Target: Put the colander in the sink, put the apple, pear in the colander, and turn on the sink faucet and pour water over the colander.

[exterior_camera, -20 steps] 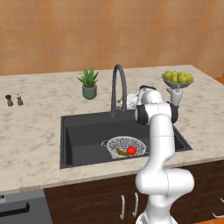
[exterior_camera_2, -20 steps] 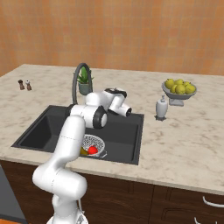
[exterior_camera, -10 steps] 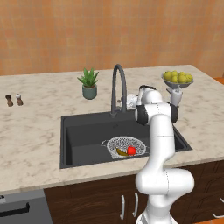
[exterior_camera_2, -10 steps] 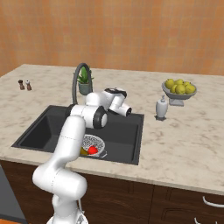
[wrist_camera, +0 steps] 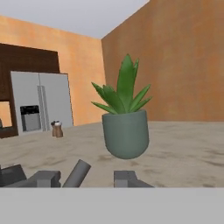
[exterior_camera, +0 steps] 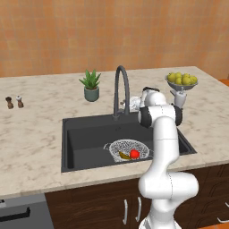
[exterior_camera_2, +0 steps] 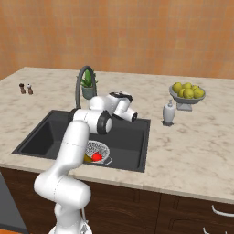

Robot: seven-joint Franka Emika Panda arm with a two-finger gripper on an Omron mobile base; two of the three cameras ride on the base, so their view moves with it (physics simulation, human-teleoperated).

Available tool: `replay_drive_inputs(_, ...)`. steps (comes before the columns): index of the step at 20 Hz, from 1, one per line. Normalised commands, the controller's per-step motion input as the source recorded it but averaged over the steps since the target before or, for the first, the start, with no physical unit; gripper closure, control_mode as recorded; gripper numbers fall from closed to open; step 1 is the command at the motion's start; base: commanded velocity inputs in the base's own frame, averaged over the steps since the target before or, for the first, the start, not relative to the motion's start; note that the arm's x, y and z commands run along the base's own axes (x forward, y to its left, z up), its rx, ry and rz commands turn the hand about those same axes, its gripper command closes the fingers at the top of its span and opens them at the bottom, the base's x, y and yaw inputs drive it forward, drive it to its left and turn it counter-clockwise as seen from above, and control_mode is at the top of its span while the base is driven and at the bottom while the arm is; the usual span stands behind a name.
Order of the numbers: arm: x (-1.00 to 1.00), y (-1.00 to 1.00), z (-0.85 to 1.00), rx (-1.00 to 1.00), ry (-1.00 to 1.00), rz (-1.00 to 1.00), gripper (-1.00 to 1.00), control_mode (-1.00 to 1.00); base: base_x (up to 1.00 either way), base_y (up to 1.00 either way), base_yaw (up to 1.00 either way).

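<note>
A beige marbled worktop (exterior_camera: 40, 134) carries a recessed dark sink (exterior_camera: 85, 138) with the colander (exterior_camera: 127, 149) on its floor. A potted plant (exterior_camera: 91, 86) and the faucet (exterior_camera: 120, 91) stand behind the basin, two small shakers (exterior_camera: 14, 102) far left. A footed fruit bowl (exterior_camera_2: 186, 93) and a white dispenser bottle (exterior_camera_2: 168, 112) stand to the right.

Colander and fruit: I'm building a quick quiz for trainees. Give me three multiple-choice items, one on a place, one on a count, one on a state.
1. Where is the colander?
A. in the sink
B. on the counter
C. on the floor

2. How many fruits lie in the colander?
A. none
B. two
C. four

3. How does the potted plant stand?
A. tipped over
B. hanging
C. upright

Answers:
1 A, it sits on the dark basin floor.
2 B, the apple and the pear.
3 C, its pot rests on the counter with the leaves pointing up.
</note>
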Motion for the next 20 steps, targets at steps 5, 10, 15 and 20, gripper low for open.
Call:
replay_drive_inputs(5, 0.0, -0.45, -0.26, 0.0, 0.0, -0.03, 1.0, -1.0, 0.0, 0.0, 0.0)
replay_drive_inputs(10, 0.0, -0.55, -0.28, 0.0, 0.03, -0.06, 1.0, -1.0, 0.0, 0.0, 0.0)
replay_drive_inputs(15, 0.0, -0.6, -0.32, 0.0, 0.05, -0.08, 1.0, -1.0, 0.0, 0.0, 0.0)
replay_drive_inputs(20, 0.0, -0.64, -0.33, 0.0, 0.03, -0.07, 1.0, -1.0, 0.0, 0.0, 0.0)
